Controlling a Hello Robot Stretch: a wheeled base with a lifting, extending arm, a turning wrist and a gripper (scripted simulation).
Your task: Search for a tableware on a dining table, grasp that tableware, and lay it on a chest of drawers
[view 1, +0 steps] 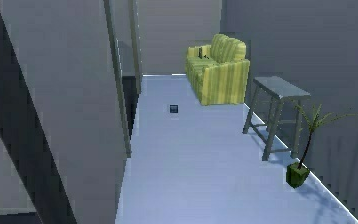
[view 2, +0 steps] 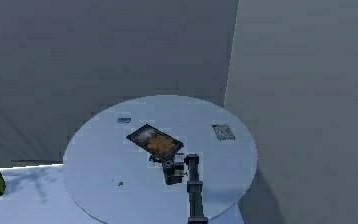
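A round pale table [view 2: 97, 160] stands in the arm side view. On it lies a dark flat rectangular thing with an orange patch [view 2: 154, 140]. A small grey flat piece [view 2: 223, 132] lies toward the table's right, and a tiny pale piece [view 2: 124, 120] toward its far left. The dark arm [view 2: 194, 200] rises from the bottom edge. My gripper [view 2: 172, 172] is above the tabletop, just short of the dark flat thing. I cannot tell whether it holds anything.
Grey walls stand behind the round table. In the forward view a wall and door frame [view 1: 117, 80] fill the left. A green striped armchair [view 1: 219, 68] stands at the back, with a grey side table [view 1: 277, 105] and a potted plant [view 1: 305, 150] on the right. A small dark object [view 1: 174, 108] lies on the floor.
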